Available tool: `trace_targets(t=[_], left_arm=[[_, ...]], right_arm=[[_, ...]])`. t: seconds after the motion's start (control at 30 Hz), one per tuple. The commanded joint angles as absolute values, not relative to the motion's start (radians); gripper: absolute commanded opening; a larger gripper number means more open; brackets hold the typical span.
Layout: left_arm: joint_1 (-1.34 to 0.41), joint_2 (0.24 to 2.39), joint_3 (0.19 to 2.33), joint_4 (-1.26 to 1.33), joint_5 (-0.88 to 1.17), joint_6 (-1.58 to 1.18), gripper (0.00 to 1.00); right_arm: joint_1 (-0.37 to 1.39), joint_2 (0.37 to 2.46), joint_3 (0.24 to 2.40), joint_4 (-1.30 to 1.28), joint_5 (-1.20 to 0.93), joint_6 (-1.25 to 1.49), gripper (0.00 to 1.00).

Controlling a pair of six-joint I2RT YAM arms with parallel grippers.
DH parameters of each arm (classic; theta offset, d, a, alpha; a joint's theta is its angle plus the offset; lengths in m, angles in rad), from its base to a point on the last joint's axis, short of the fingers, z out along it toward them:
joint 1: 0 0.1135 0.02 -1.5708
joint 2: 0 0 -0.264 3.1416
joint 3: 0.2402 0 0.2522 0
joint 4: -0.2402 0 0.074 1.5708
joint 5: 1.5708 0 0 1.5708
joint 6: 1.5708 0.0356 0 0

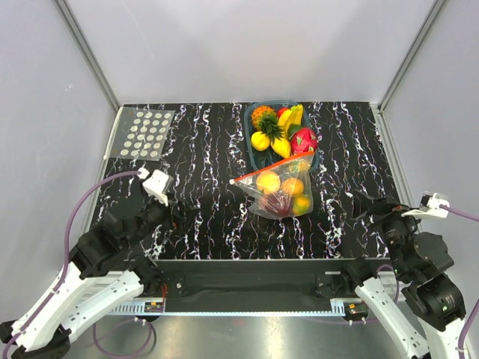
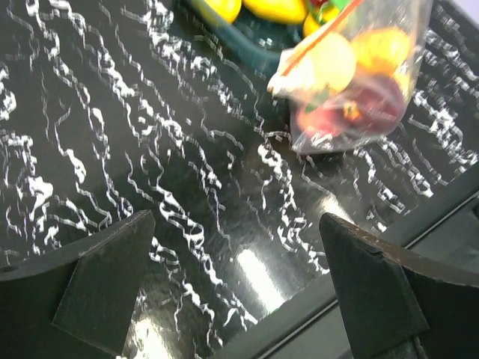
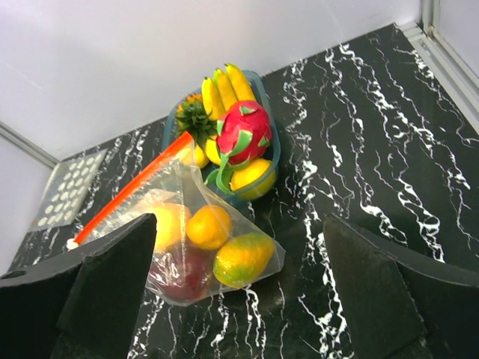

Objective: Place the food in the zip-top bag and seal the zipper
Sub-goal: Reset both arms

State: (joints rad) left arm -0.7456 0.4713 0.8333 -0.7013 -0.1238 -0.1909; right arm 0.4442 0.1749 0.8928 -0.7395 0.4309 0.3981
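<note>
**Left hand (image 2: 239, 277) and right hand (image 3: 243, 288) released; seal unverified**

Both empty, well apart from zip-top bag (image 1: 281, 191) at counter (image 1: 202, 149) centre, food (image 1: 268, 181) inside. Zipper (image 1: 273, 167) closure cannot be told; judged next: pinch strip at its 8 o'clock end, run toward 2 o'clock.

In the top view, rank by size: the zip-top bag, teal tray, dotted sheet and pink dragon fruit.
1. zip-top bag and teal tray, too alike to rank.
2. dotted sheet.
3. pink dragon fruit.
</note>
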Motion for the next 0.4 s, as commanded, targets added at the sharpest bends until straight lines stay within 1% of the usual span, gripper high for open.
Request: trace_targets(t=[0.0, 0.1, 0.37], left_arm=[[-0.744, 0.451, 0.83, -0.626, -0.147, -0.201, 0.99], [-0.744, 0.465, 0.825, -0.626, -0.146, -0.202, 0.99], [-0.744, 0.486, 0.824, -0.626, -0.14, -0.201, 0.99]], right_arm=[[0.442, 0.215, 0.914, -0.77, 0.463, 0.399, 1.0], [0.442, 0.25, 0.93, -0.781, 0.453, 0.39, 1.0], [0.44, 0.216, 0.928, -0.773, 0.446, 0.403, 1.0]])
